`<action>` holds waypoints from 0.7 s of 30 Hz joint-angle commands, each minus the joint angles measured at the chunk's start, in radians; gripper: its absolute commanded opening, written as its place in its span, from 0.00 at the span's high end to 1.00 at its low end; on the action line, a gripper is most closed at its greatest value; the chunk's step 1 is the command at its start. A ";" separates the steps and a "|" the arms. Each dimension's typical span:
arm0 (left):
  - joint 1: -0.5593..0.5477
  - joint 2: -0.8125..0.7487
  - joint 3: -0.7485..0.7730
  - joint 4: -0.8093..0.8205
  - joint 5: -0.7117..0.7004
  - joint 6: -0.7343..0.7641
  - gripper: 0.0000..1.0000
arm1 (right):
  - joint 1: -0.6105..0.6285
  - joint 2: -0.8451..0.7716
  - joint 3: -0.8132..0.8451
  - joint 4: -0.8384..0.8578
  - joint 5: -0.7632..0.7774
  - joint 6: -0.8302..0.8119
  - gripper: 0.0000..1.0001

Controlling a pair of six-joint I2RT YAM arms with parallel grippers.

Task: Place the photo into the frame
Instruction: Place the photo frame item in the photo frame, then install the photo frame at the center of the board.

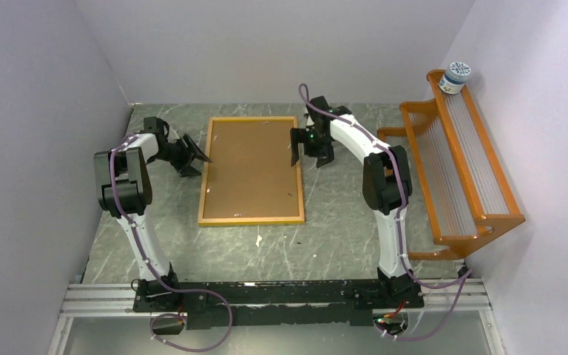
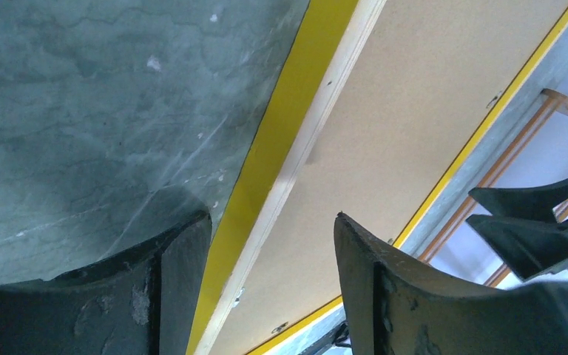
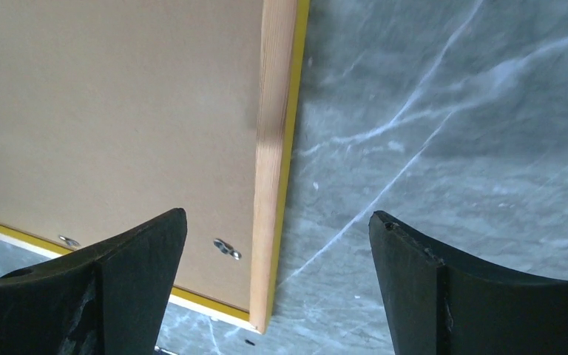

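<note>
The frame (image 1: 250,220), with its thin yellow-orange border, lies flat on the table with its back up. A brown backing panel (image 1: 251,166) fills it. The photo is not in view. My left gripper (image 1: 196,159) hangs open at the frame's left edge. In the left wrist view its fingers straddle the yellow border (image 2: 281,126). My right gripper (image 1: 309,159) stands open over the frame's right edge near the far corner. In the right wrist view the wooden edge (image 3: 270,111) runs between its wide-open jaws. Neither gripper holds anything.
An orange slatted rack (image 1: 458,170) stands along the right wall, with a small blue-and-white jar (image 1: 456,76) on its top end. A small white scrap (image 1: 258,239) lies on the marbled table just in front of the frame. Walls close in on both sides.
</note>
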 commanded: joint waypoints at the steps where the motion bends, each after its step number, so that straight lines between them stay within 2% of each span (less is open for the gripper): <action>1: -0.014 -0.068 -0.027 -0.060 -0.064 0.051 0.33 | 0.059 -0.091 -0.097 0.046 0.058 -0.054 0.04; 9: -0.030 -0.088 -0.071 -0.085 -0.111 0.062 0.35 | 0.153 -0.150 -0.235 0.039 0.050 -0.131 0.05; 12: -0.032 -0.089 -0.084 -0.078 -0.113 0.059 0.35 | 0.181 -0.152 -0.257 0.042 0.109 -0.129 0.05; 21: -0.032 -0.080 -0.088 -0.081 -0.115 0.058 0.37 | 0.205 -0.110 -0.242 0.012 0.226 -0.130 0.18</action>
